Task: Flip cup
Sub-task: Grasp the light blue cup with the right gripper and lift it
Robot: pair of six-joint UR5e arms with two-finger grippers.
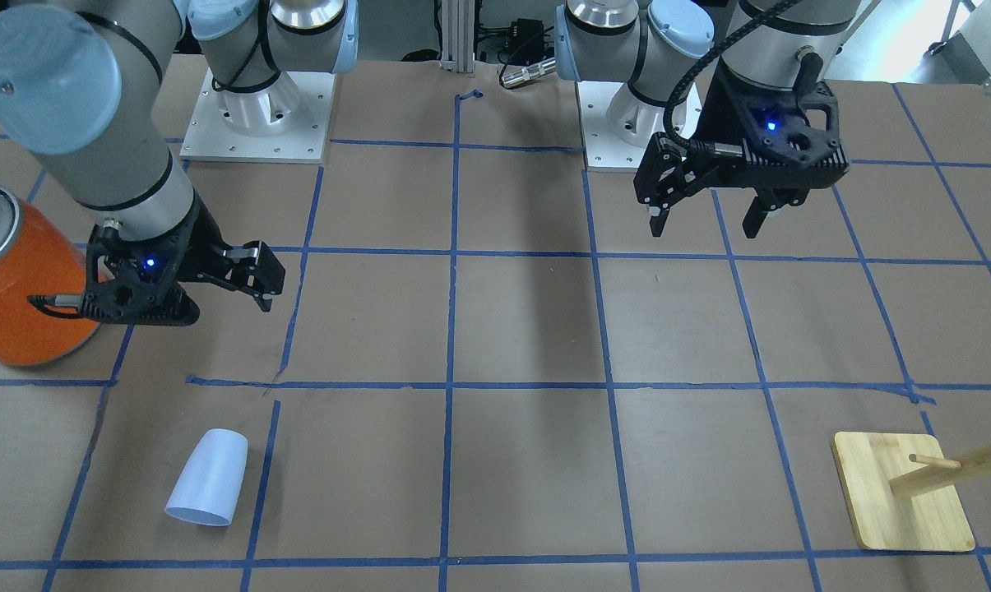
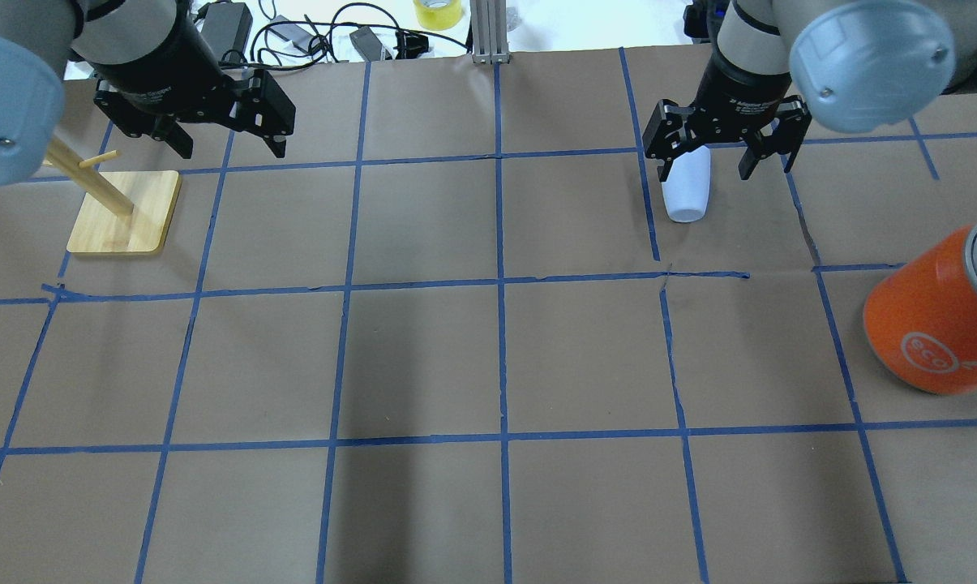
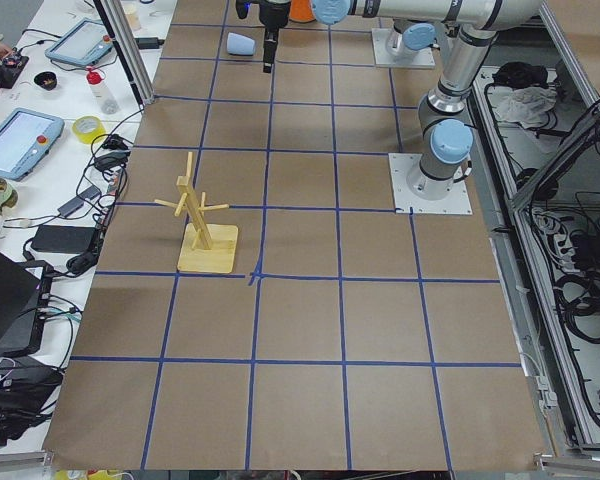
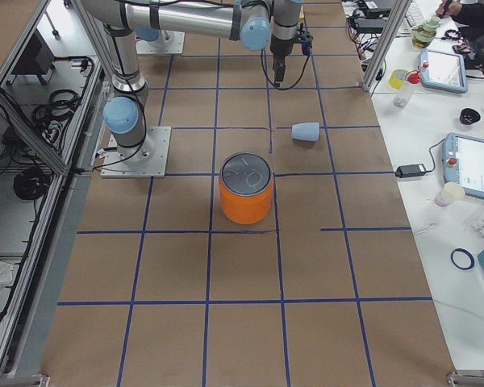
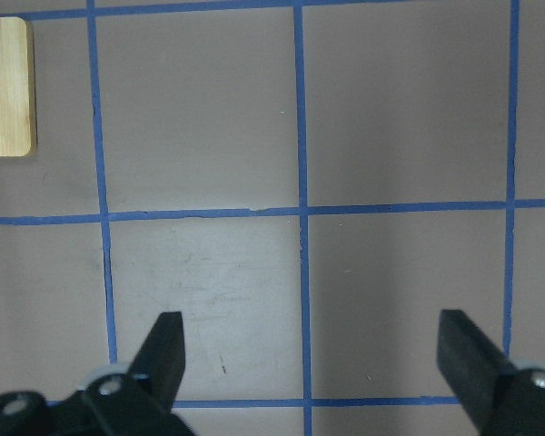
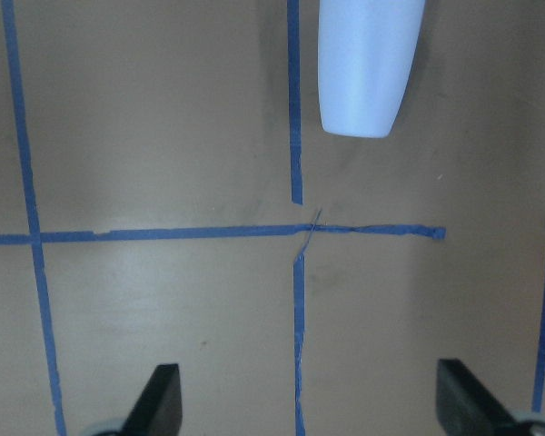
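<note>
The cup [image 1: 207, 478] is a small pale blue tumbler lying on its side on the brown table, narrow closed end toward the robot. It also shows in the overhead view [image 2: 688, 195], the right wrist view [image 6: 371, 64] and the two side views [image 3: 241, 44] [image 4: 306, 131]. My right gripper [image 1: 257, 279] [image 2: 704, 172] is open and empty, raised above the table on the robot's side of the cup, apart from it. Its fingertips [image 6: 159, 400] show at the bottom of the wrist view. My left gripper [image 1: 703, 226] [image 2: 233, 150] is open and empty above bare table.
A large orange can with a silver lid [image 1: 10, 288] [image 2: 938, 324] stands beside the right arm. A wooden peg stand on a square base [image 1: 906, 493] [image 2: 123, 215] stands near the left gripper; its base corner [image 5: 4, 86] shows in the left wrist view. Blue tape lines grid the table.
</note>
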